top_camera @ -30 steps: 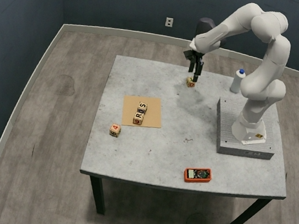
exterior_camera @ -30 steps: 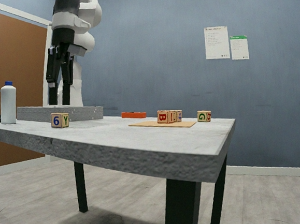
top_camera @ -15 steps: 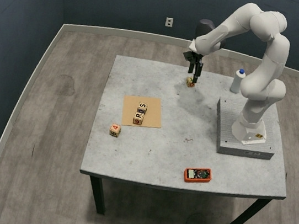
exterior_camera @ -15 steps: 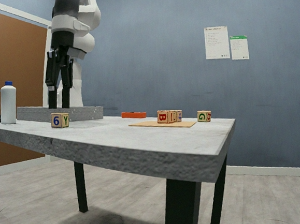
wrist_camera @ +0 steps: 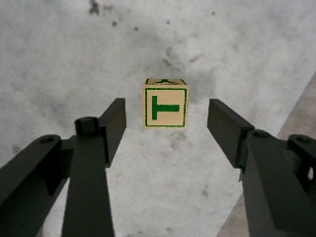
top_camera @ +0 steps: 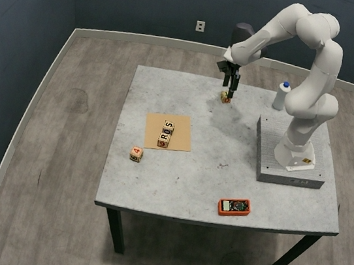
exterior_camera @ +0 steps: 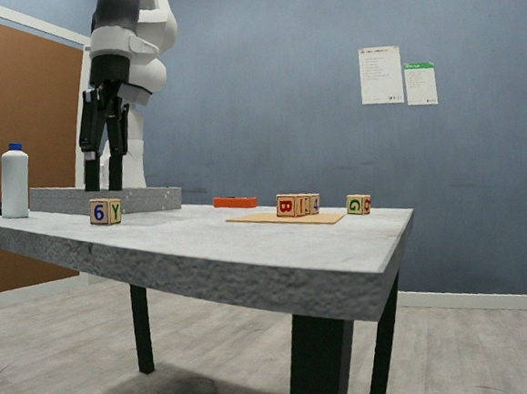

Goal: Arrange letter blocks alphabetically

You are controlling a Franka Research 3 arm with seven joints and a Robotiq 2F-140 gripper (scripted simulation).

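A wooden block with a green T on top [wrist_camera: 165, 105] lies on the grey table at the far side [top_camera: 225, 97]; its sides show a blue 6 and a green Y in the exterior view [exterior_camera: 104, 211]. My gripper [wrist_camera: 167, 113] [top_camera: 230, 84] is open and hangs just above it, fingers on either side, not touching. On the tan mat [top_camera: 168, 132] two blocks stand touching in a row, one with S on top [top_camera: 168, 127] and one with R on top [top_camera: 163, 139]. A block with a red 4 on top [top_camera: 136, 154] lies off the mat, near the table's left edge.
A white bottle with a blue cap [top_camera: 281, 96] stands beside the arm's grey base slab [top_camera: 288, 149]. An orange multimeter [top_camera: 233, 206] lies near the front edge of the table.
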